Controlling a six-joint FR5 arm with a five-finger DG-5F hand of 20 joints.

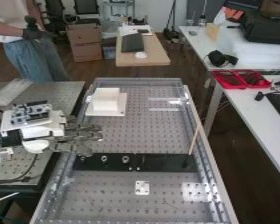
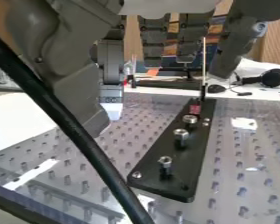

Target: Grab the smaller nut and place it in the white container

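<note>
Black cable (image 2: 91,150) slants near the hand (image 1: 77,136), nuts (image 2: 180,133) on a plate (image 2: 187,170).

From above the near end of the perforated bench (image 1: 104,200), a high camera looks down its length at a slant toward a far desk (image 1: 154,59); the wrist camera, lower and closer, faces across toward the headphones (image 2: 274,78). Both views share the black plate (image 2: 187,172), nuts (image 2: 180,133) and thin stick (image 2: 204,60).
</note>
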